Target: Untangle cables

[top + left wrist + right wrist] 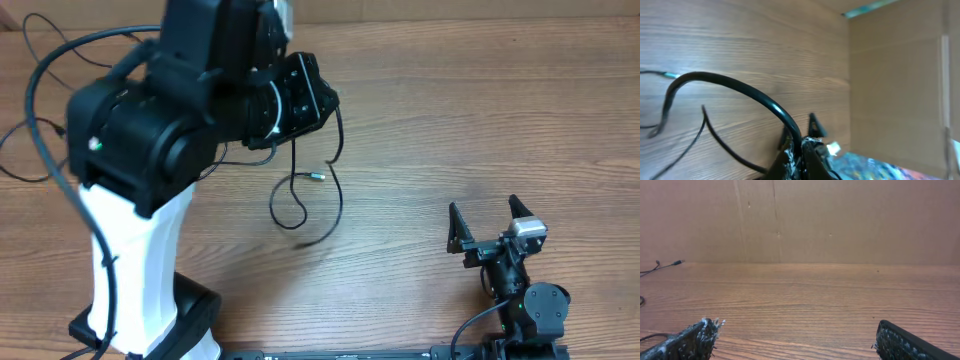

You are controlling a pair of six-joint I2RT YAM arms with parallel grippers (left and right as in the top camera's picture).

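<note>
While the wood table (450, 120) fills the overhead view, the left arm (150, 130), a bulky black and white unit, covers much of its left half and reaches toward the far edge. Brown cardboard wall (840, 220) stands along the far edge of the table. Right arm (525, 305) sits low at the near right corner, much smaller in view. Right gripper (488, 222) points toward the far edge with jaws spread wide and nothing between them; the right wrist view shows the same, fingers (690, 340) at either bottom corner and bare table in the gap. Left gripper (801, 145) is clamped tight, and in the left wrist view one black cord arcs from the left side straight into its pinched tips. The cables (340, 195) hang below that gripper near the middle of the table, slightly left of centre and toward the far edge: thin black strands drop down, one curling into a small loop, another sweeping in a wider curve around it on the right side. Small plug end (318, 176) lies just inside that curve, pale tip pointing right. More thin strands (20, 172) show by the left edge, partly hidden behind the left arm; cannot tell where they run.
</note>
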